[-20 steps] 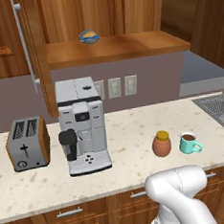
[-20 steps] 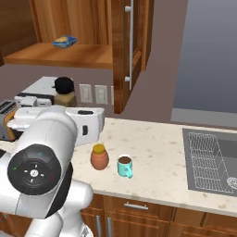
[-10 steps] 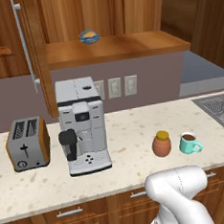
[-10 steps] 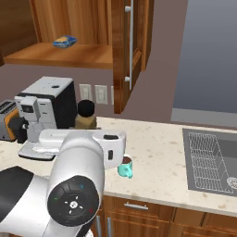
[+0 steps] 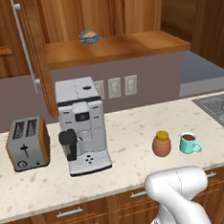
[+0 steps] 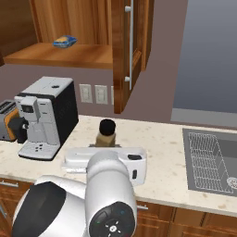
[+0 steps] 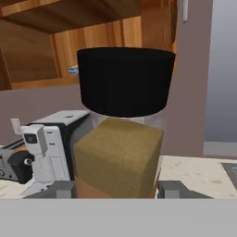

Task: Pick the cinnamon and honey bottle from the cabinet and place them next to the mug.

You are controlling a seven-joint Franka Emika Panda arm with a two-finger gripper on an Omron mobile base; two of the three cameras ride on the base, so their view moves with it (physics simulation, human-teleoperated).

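Speckled cream countertop point(image 5: 131, 146), mauve wall point(image 5: 144, 70), perhaps a steel sink point(image 6: 210, 157).

Noted tan-brown cinnamon point(image 7: 121, 152) under a black cap; terracotta-orange honey bottle point(image 5: 161, 144) with yellow lid; teal mug point(image 5: 188, 143) of dark liquid; reddish-brown wooden cabinet point(image 5: 113, 46); speckled cream counter point(image 5: 130, 131); white-and-black coffee machine point(image 5: 81, 124); orange-sided toaster point(image 5: 28, 143).

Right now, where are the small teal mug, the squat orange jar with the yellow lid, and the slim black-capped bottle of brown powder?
small teal mug point(image 5: 188, 143): left base view, on its side wall.
squat orange jar point(image 5: 161, 146): left base view, on its rounded belly.
slim black-capped bottle point(image 7: 124, 81): hand view, on its black cap.
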